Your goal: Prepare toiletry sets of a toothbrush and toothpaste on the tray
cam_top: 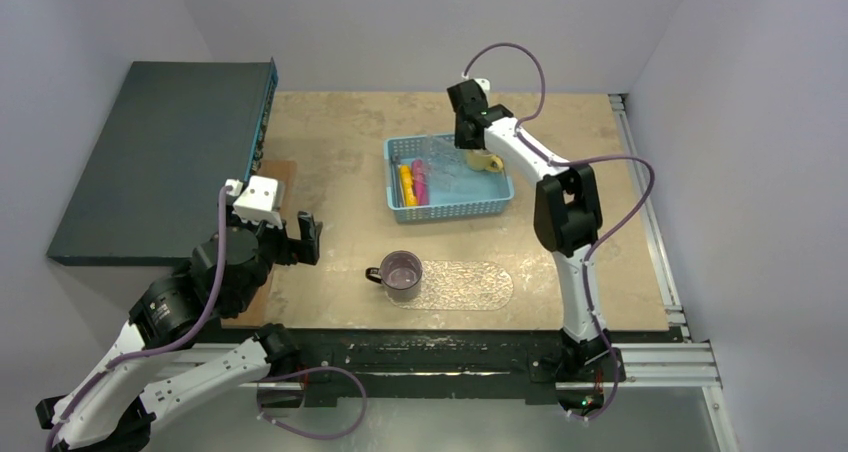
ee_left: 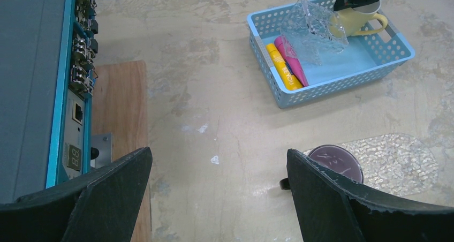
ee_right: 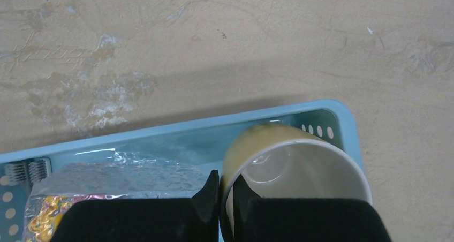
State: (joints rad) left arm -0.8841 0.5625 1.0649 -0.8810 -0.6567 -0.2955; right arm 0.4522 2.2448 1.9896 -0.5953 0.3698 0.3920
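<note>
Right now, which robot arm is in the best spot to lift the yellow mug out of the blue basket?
Right. The right gripper is pinched on the rim of the yellow mug inside the blue basket. The left gripper is open, empty and far off to the left.

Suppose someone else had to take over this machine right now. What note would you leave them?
Left end effector: open, empty, away from the blue basket.
Right end effector: shut on the yellow mug's rim, inside the basket.
Pink tube and yellow tube: lying side by side in the basket. Toothbrushes: cannot make out.
Tray: only the purple mug, at its left end.
Done: no set on the tray. Left: both sets.
</note>
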